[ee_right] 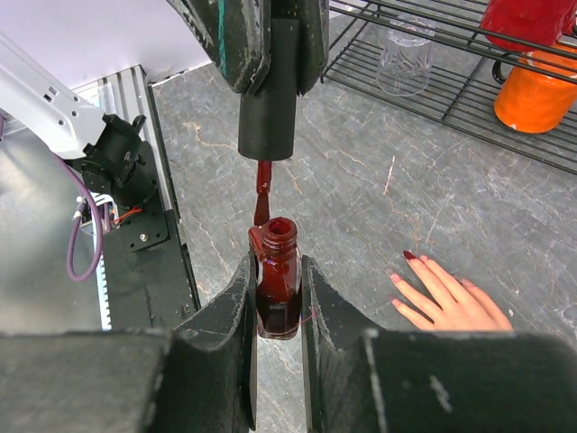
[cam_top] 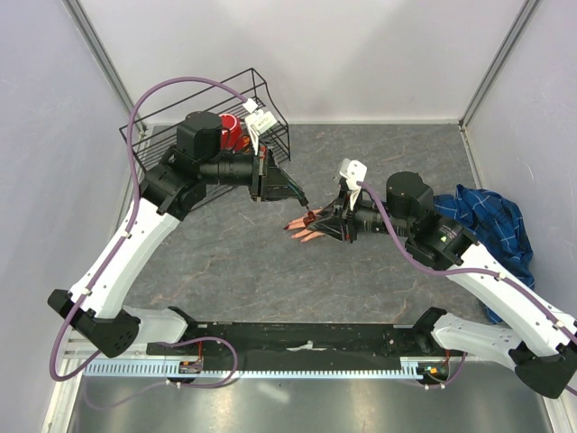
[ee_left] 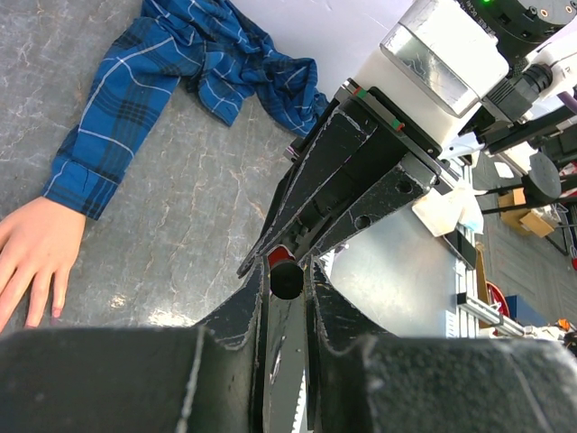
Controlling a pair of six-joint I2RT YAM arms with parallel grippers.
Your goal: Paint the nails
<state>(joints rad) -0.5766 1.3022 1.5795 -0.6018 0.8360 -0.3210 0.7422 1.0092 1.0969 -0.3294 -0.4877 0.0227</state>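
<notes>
The left hand [ee_left: 287, 276] squeezes the brush cap [ee_right: 268, 117]. The right hand [ee_right: 277, 272] squeezes the red bottle [ee_right: 276, 302]. The nails [ee_right: 408, 255] are on the fake hand [ee_right: 451, 305], flat on the counter [ee_right: 379, 180] nearby.

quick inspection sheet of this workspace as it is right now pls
surface: grey marbled table
job's things: fake hand lies flat; of the nails, one is dark red and those beside it are pale pink; polish bottle is open, with the brush cap lifted above it
clutter: wire basket holding a red cup; plaid shirt
grippers: left gripper shut on brush cap; right gripper shut on polish bottle
cables: purple cable loops over the left arm
surroundings: white walls
</notes>
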